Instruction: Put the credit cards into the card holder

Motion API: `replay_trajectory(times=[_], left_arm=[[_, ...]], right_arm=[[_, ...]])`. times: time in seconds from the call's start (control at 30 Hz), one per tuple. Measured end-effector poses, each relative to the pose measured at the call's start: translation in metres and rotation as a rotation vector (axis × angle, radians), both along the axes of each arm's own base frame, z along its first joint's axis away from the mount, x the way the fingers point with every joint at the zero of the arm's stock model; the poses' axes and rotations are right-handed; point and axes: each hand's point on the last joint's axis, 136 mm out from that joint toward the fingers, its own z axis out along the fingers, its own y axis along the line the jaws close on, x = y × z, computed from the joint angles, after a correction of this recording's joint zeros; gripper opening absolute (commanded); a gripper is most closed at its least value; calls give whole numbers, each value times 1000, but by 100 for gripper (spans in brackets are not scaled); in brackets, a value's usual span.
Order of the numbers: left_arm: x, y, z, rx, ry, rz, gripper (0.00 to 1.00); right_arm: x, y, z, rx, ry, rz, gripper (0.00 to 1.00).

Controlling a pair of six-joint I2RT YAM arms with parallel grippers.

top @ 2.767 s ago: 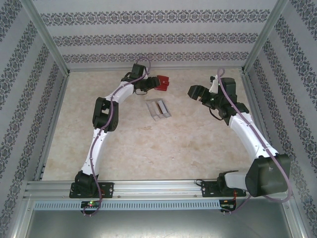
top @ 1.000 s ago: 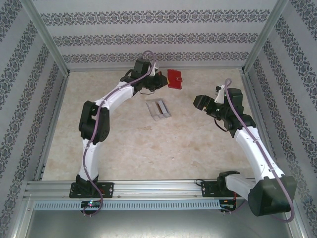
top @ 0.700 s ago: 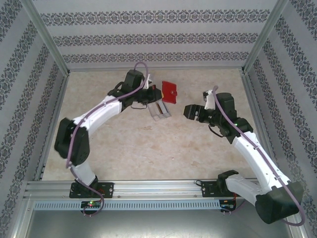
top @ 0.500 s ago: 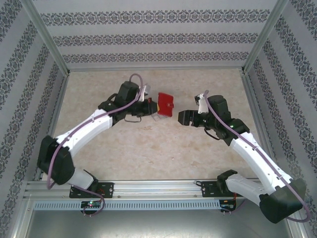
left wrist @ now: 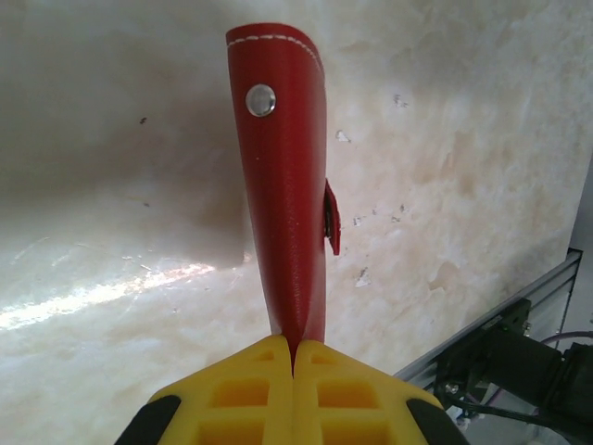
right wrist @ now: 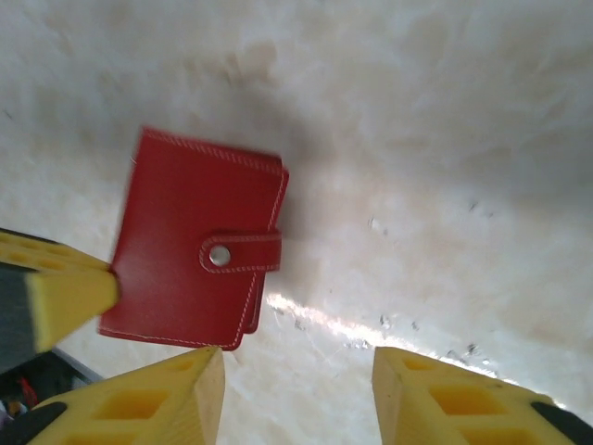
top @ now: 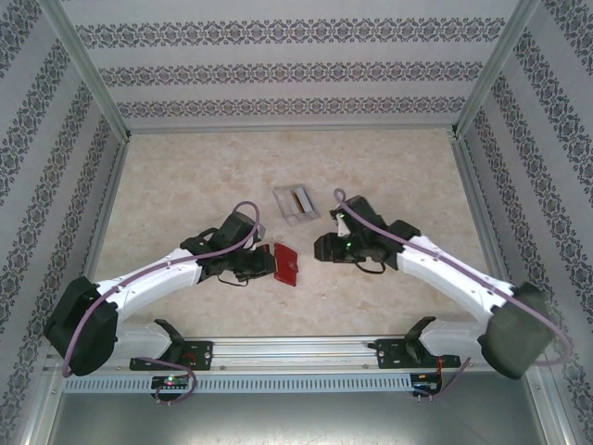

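Observation:
The card holder [top: 286,265], a red wallet with its snap tab fastened, hangs just above the table near the front middle. My left gripper [top: 267,262] is shut on one edge of it. In the left wrist view the yellow fingers [left wrist: 294,357] pinch the card holder [left wrist: 283,195] edge-on. My right gripper [top: 321,248] stands open just right of it, touching nothing. In the right wrist view the card holder [right wrist: 193,250] sits up and left of the gap between the open fingers [right wrist: 296,371]. The credit cards [top: 298,198] show as thin orange-brown and dark strips in the tray.
A translucent grey tray [top: 289,211] lies on the table's middle, behind both grippers. The aluminium rail [top: 296,350] with both arm bases runs along the near edge. Patterned walls close off the left, right and far sides.
My left arm has carried the card holder from the far side over the tray to the near middle. The right arm swung left and nearer, meeting it there.

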Motion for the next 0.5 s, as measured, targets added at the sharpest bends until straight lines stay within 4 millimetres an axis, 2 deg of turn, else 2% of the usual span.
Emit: replay_trajectory(times=[0.13, 0.23, 0.5], left_arm=[[6, -8, 16, -11, -27, -16, 0], [10, -14, 30, -27, -54, -26, 0], [10, -14, 30, -30, -58, -25, 0]], right_arm=[[-14, 22, -29, -45, 79, 25, 49], [-10, 31, -44, -68, 123, 6, 47], [5, 43, -39, -34, 107, -41, 50]])
